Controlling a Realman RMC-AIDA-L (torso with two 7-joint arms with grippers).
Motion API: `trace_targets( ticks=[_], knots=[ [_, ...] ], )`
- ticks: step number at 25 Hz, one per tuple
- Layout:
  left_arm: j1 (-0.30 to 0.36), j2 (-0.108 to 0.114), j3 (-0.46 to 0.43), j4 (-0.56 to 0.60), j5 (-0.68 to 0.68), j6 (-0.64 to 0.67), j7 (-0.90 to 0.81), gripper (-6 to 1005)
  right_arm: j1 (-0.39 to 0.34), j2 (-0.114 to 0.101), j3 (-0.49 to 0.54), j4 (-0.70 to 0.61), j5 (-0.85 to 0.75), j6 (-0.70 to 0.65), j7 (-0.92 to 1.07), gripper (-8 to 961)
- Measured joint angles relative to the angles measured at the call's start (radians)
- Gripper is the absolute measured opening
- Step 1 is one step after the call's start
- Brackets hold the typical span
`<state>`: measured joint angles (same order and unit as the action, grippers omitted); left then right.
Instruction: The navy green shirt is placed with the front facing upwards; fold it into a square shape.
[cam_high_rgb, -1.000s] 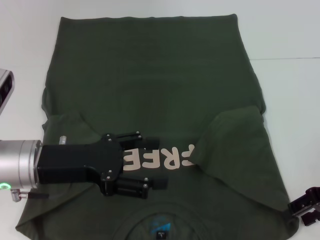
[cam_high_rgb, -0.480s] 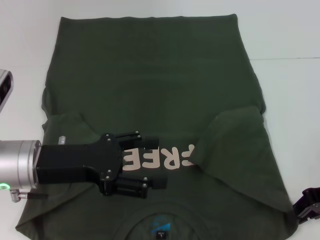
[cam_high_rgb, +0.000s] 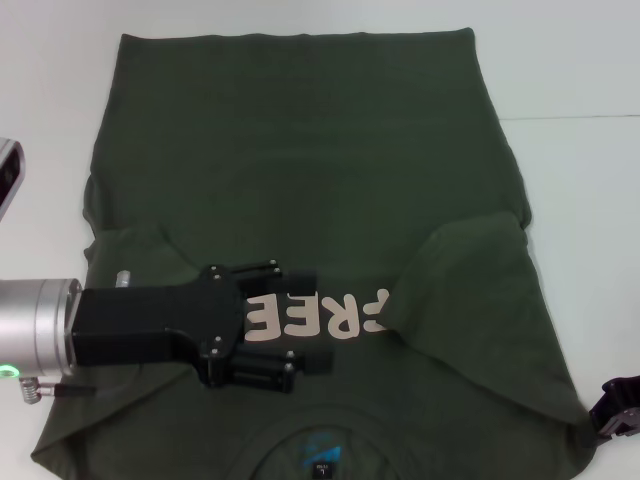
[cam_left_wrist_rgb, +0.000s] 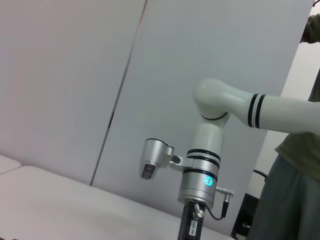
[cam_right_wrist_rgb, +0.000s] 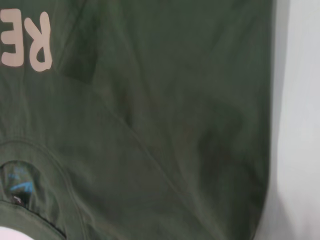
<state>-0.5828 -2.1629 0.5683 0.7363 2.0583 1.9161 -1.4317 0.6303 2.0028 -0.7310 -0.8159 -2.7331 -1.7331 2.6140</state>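
The navy green shirt lies flat on the white table, front up, with both sleeves folded inward over the chest. Pale "FREE" lettering shows between the sleeve folds, and the blue neck label sits at the near edge. My left gripper hovers open over the lettering, reaching in from the left, with nothing between its fingers. Only a corner of my right gripper shows, beside the shirt's near right shoulder. The right wrist view shows the shirt, its lettering and its label.
Bare white table borders the shirt's right side. The left wrist view looks away from the table at a white robot arm before grey wall panels. A person in green clothing stands at that picture's edge.
The right gripper has stayed in place and nearly closed. The left gripper has hardly moved.
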Motion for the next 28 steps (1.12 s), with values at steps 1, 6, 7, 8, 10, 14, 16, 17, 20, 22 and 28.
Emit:
trace_targets(
  ticks=[1,6,7,8,10,14,16,17,20,22,28],
  knots=[
    [0.0,0.0,-0.001,0.0,-0.004,0.0,-0.01,914,0.0,0.0,0.003,0.0,0.002,0.0,-0.012,32],
    [0.006,0.008,-0.028,0.027,-0.025,-0.005,-0.152,911,-0.006,0.0,0.026,0.0,0.046,-0.006,-0.082,31],
    [0.007,0.01,-0.038,0.038,-0.024,-0.007,-0.195,911,-0.007,0.0,0.028,0.0,0.061,-0.008,-0.097,32],
    [0.01,0.014,-0.053,0.057,-0.022,-0.01,-0.263,910,-0.009,0.0,0.03,0.0,0.074,-0.01,-0.111,32],
    [0.018,0.02,-0.075,0.087,-0.02,-0.014,-0.373,909,-0.015,-0.002,0.032,0.0,0.099,-0.014,-0.141,32],
    [0.036,0.04,-0.129,0.121,-0.017,-0.016,-0.595,907,-0.026,-0.003,0.037,0.007,0.134,0.004,-0.203,32],
    [0.051,0.046,-0.134,0.16,-0.001,0.0,-0.679,905,-0.03,0.001,0.048,0.01,0.147,0.01,-0.227,32],
    [0.058,0.047,-0.134,0.183,0.014,-0.001,-0.723,905,-0.031,0.002,0.053,0.01,0.155,0.011,-0.238,32],
    [0.08,0.047,-0.143,0.303,0.125,-0.017,-0.918,903,-0.036,0.005,0.06,0.011,0.18,0.012,-0.258,31],
    [0.085,0.053,-0.154,0.358,0.211,-0.015,-1.021,902,-0.038,0.005,0.063,0.011,0.191,0.017,-0.268,31],
    [0.075,0.076,-0.208,0.398,0.374,0.024,-1.175,893,-0.04,0.009,0.067,0.012,0.196,0.018,-0.292,31]
  ],
)
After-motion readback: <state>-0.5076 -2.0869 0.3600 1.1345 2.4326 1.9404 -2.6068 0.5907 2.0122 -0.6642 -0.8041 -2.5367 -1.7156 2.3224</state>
